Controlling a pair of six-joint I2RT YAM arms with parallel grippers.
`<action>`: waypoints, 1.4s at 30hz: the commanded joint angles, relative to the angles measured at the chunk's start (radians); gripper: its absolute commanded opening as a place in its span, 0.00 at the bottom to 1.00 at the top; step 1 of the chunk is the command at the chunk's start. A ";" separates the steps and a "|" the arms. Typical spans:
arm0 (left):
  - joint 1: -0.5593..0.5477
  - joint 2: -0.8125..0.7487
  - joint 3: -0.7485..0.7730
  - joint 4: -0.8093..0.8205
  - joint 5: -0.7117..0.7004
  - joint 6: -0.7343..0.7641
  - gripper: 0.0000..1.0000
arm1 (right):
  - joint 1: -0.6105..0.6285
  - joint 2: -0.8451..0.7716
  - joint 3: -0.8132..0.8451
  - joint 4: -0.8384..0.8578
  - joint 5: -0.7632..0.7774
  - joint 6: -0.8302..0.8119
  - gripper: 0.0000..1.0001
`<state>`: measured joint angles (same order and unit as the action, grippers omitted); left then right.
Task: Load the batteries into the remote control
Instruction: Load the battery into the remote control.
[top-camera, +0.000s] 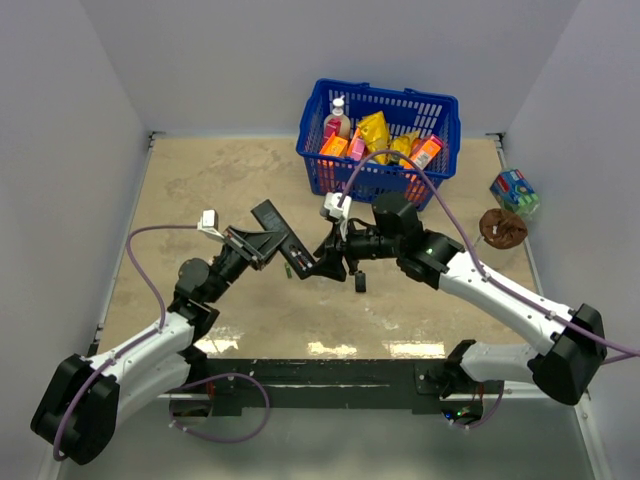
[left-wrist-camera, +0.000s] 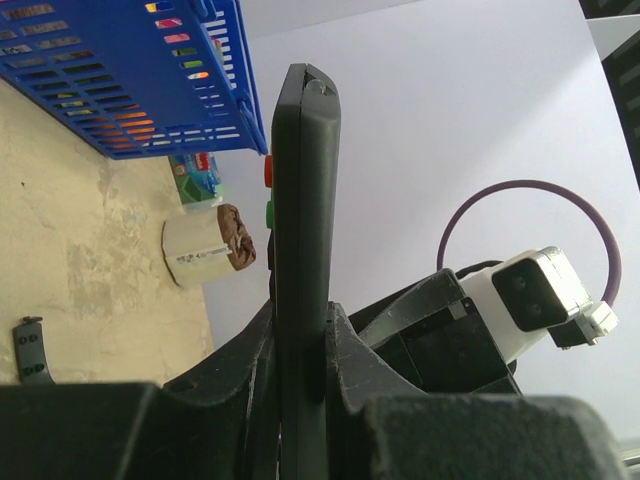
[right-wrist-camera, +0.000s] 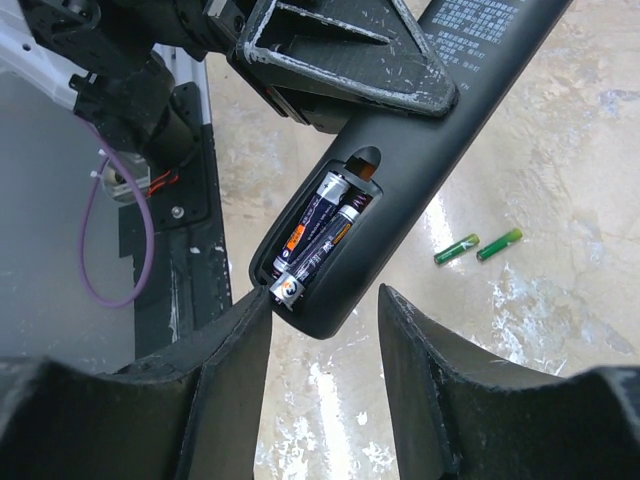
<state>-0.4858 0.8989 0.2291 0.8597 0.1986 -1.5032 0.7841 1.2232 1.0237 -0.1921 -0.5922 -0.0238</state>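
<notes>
My left gripper (top-camera: 262, 245) is shut on the black remote control (top-camera: 280, 232) and holds it above the table; in the left wrist view the remote (left-wrist-camera: 300, 190) stands edge-on between the jaws. In the right wrist view the remote (right-wrist-camera: 440, 130) shows its open compartment with two dark orange-marked cells (right-wrist-camera: 320, 235) inside, one with its silver end poking out at the near end. My right gripper (right-wrist-camera: 325, 310) is open and straddles that end, its left finger against the protruding cell. Two green batteries (right-wrist-camera: 457, 248) (right-wrist-camera: 499, 243) lie side by side on the table below.
A blue basket (top-camera: 440, 105) of packets stands at the back. A brown-topped white cup (top-camera: 502, 228) and a green-blue box (top-camera: 515, 190) sit at the right. A small black piece (top-camera: 360, 282) lies on the table near my right gripper.
</notes>
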 joint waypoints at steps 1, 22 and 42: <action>0.001 -0.002 0.052 0.079 0.021 0.003 0.00 | -0.005 0.005 0.016 0.054 -0.041 0.002 0.48; 0.001 0.032 0.067 0.108 0.035 0.009 0.00 | -0.005 0.024 0.085 -0.059 -0.075 -0.018 0.70; 0.003 0.018 0.081 0.052 0.021 0.060 0.00 | -0.032 -0.079 0.095 -0.084 0.103 0.153 0.98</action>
<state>-0.4831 0.9321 0.2672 0.8879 0.2169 -1.4731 0.7662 1.1664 1.1004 -0.3321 -0.5137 0.0513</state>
